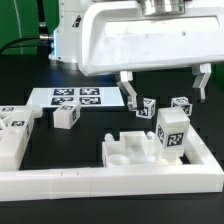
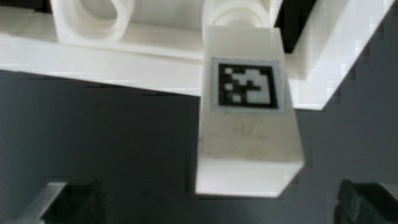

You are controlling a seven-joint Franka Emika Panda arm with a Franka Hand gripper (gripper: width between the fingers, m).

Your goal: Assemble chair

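The chair is in loose white parts with square tags. A tall white block (image 1: 172, 128) stands upright in a notched white base part (image 1: 128, 152) at the exterior view's right. In the wrist view the same block (image 2: 246, 120) rises from the base part (image 2: 107, 55). My gripper (image 1: 165, 98) hangs open above the tall block with a finger on each side and touches nothing. In the wrist view the gripper (image 2: 205, 203) shows only dark fingertips (image 2: 43, 205) at the edges, well apart. Two small tagged cubes (image 1: 146, 107) (image 1: 182, 104) lie behind the tall block.
The marker board (image 1: 75, 97) lies at the back centre. Another tagged cube (image 1: 66, 115) sits in front of it. More tagged white parts (image 1: 14, 127) lie at the exterior view's left. The long white border rail (image 1: 100, 181) runs along the front.
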